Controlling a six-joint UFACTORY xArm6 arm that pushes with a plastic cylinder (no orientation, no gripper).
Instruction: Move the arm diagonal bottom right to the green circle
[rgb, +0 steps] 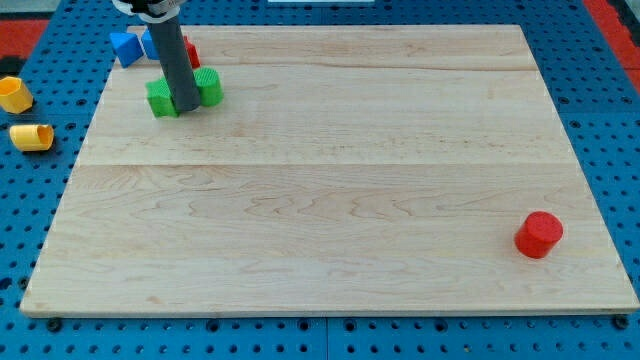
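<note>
My tip (188, 106) had no jaws to spread or press together; it was only the lower end of a straight dark rod, so it pinched nothing, and it rested on the board between two green blocks near the view's top left. The block on its right (208, 87) looked round, so I took it for the green circle of the task, though its shape was not fully clear. It stood just beside the rod, perhaps touching it. The other green block (162, 98), more angular, stood just beside the rod on the left. In my judgement the tip was then at the lower left of the circle and not yet at its lower right, so the next move would call for going around the bottom of the circle without pushing it. Behind the rod, toward the view's top, a blue block (125, 46) was visible, and a small part of a red block (190, 50) showed at the rod's right side; the rod hid the rest. Two yellow blocks (14, 94) (31, 136) lay off the wooden board (320, 200) on the blue perforated table (40, 240), at the view's left. A red cylinder (539, 234) stood well apart, near the view's bottom right corner.
</note>
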